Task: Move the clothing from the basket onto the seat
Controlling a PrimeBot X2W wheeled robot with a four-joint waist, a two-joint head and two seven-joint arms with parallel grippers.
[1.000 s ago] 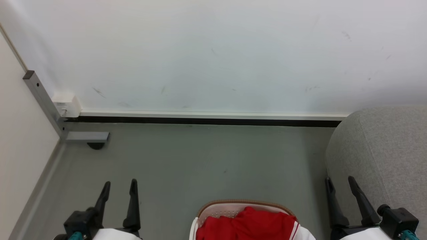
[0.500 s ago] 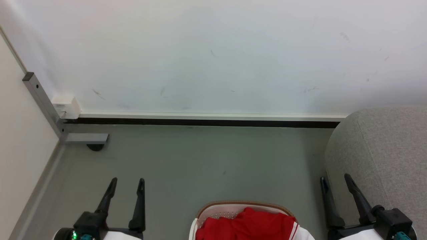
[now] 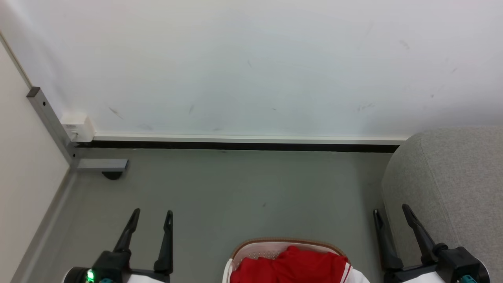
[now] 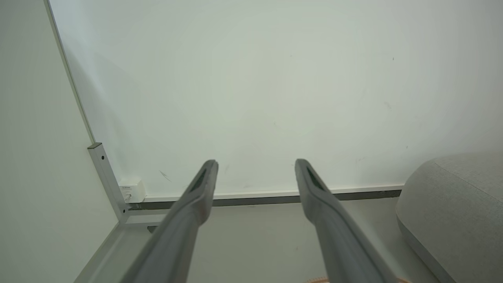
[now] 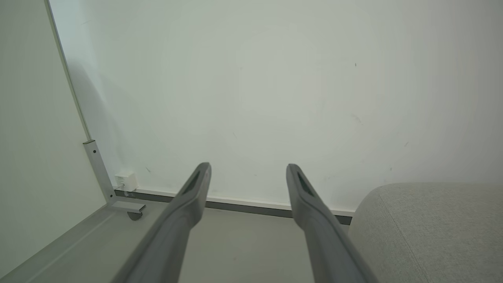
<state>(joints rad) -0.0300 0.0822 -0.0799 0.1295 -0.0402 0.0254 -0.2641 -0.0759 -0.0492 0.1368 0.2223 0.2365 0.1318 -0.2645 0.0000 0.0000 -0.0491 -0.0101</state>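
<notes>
Clothing [image 3: 290, 265], bright red with white stripes along its right edge, lay heaped in the basket [image 3: 289, 240] at the bottom centre of the head view. The basket's brown-banded rim and perforated cream wall showed behind the heap. None of the clothing lay on the seat [image 3: 452, 177], a grey woven bulk with a rounded corner and a seam that filled the right edge of the frame. The basket stood near the seat, on the grey floor [image 3: 235, 188].

At the lower left, the left gripper [image 3: 152, 213] hung over bare floor, well apart from the basket. Its two dark fingers were spread wide with nothing between them, and a green light [image 3: 89, 275] glowed on its body. At the lower right, the right gripper [image 3: 390, 209] was likewise spread and empty, its fingers standing in front of the seat's left edge. Whether they touched the fabric could not be told.

Both wrist views showed their own fingers [image 4: 314, 188] [image 5: 306, 192] parted, with only wall and floor in the gap.

A pale wall [image 3: 251, 67] with faint scuffs filled the upper half of the head view, and a white skirting strip [image 3: 243, 138] ran along its foot. At the left, a slanted metal post [image 3: 49, 122] stood beside a white box [image 3: 78, 126] on the wall, with a dark castor [image 3: 112, 175] below.
</notes>
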